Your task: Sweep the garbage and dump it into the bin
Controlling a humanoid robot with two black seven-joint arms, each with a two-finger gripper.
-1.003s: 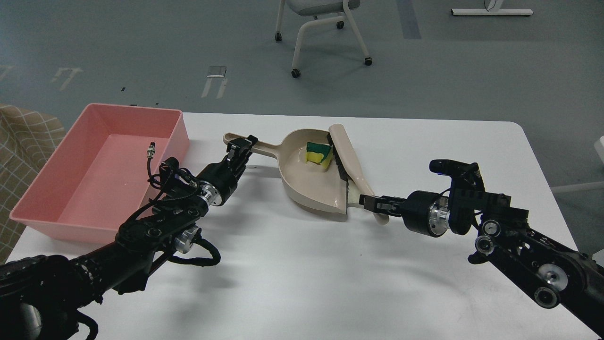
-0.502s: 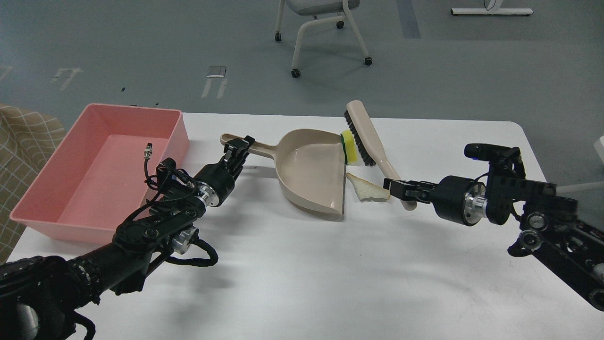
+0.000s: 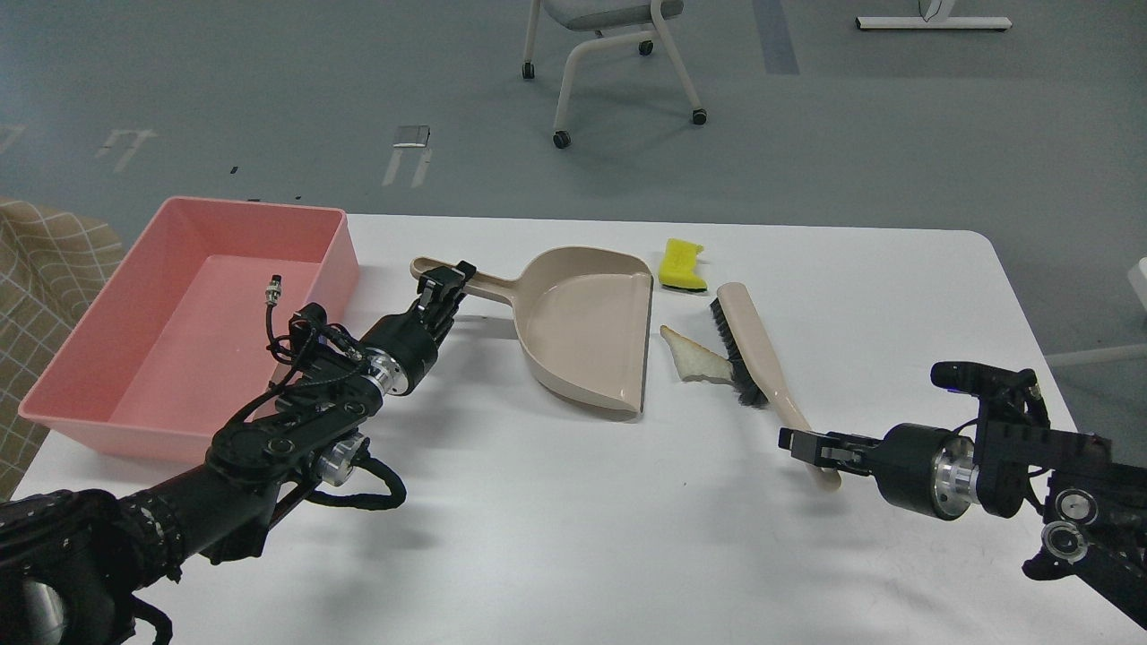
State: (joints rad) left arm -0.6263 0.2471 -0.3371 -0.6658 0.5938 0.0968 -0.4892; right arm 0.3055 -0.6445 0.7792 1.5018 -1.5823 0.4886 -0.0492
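The yellow sponge (image 3: pixel 681 265) with a green side lies on the table just past the far right corner of the beige dustpan (image 3: pixel 582 331). The white bread slice (image 3: pixel 694 360) lies on the table between the dustpan's open edge and the brush (image 3: pixel 751 345); the black bristles touch its right side. My left gripper (image 3: pixel 441 291) is shut on the dustpan handle, and the pan lies flat and empty. My right gripper (image 3: pixel 806 445) is shut on the near end of the brush handle. The pink bin (image 3: pixel 255 208) stands at the table's left.
The white table (image 3: pixel 573 537) ends just right of my right arm. A wheeled chair (image 3: pixel 618 54) stands on the floor beyond the far edge. A checked fabric object (image 3: pixel 45 260) sits left of the bin. A small cable plug (image 3: pixel 273 288) on my left arm hangs over the bin.
My right gripper pulled the brush out of the dustpan, to the right and nearer. The sponge went from inside the pan to the table beyond it. The bread now shows fully. The dustpan slid slightly left.
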